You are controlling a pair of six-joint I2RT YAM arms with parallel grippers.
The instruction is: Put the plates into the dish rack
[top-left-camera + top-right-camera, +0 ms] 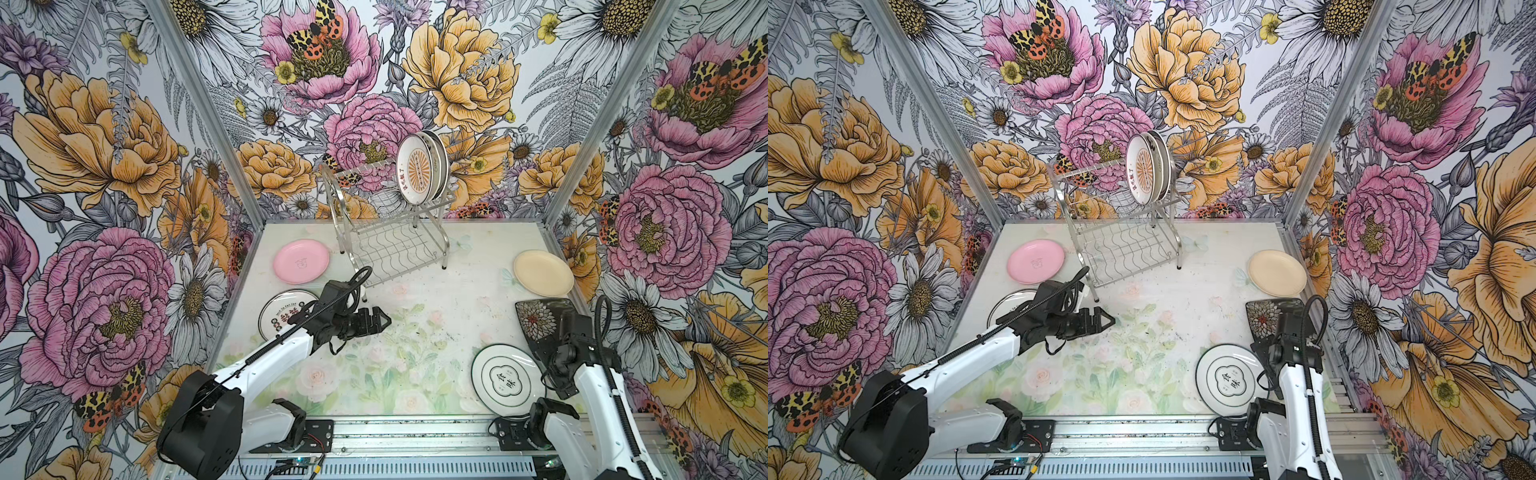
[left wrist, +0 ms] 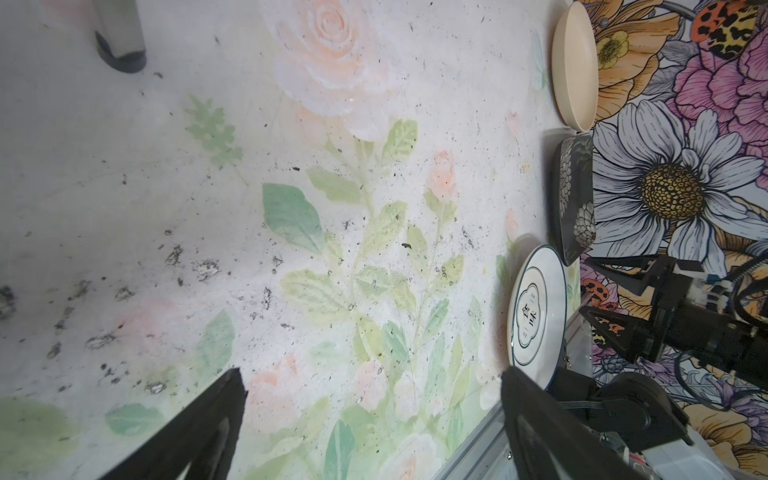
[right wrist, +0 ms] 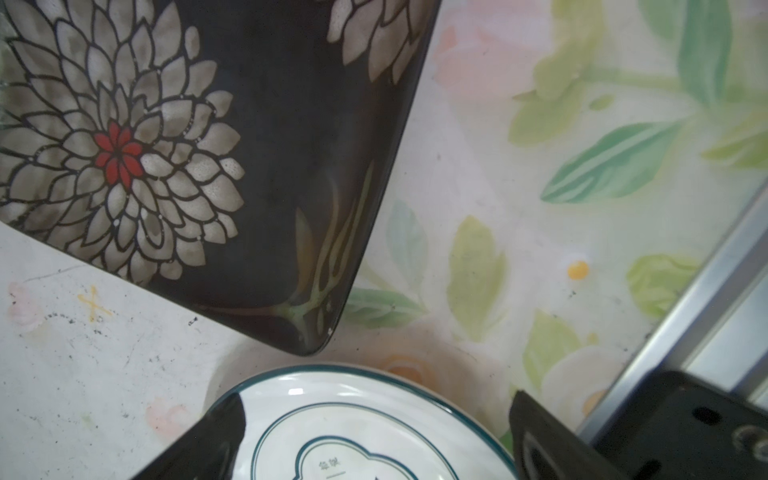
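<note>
The steel dish rack [image 1: 395, 245] stands at the back. Its upper tier holds a sunburst plate [image 1: 417, 172] upright, with other plates behind it. Flat on the table lie a pink plate [image 1: 301, 261], a cream plate [image 1: 542, 274], a dark square floral plate [image 3: 208, 166], a green-rimmed white plate [image 1: 507, 382] and a printed white plate [image 1: 276, 318] partly under my left arm. My left gripper [image 2: 372, 376] hangs open over bare table near the middle. My right gripper [image 3: 374, 419] is open above the green-rimmed plate's far edge, next to the dark plate's corner.
Floral walls close in the table on three sides. A metal rail [image 1: 415, 436] runs along the front edge beside both arm bases. One rack foot [image 2: 120, 54] stands close to my left gripper.
</note>
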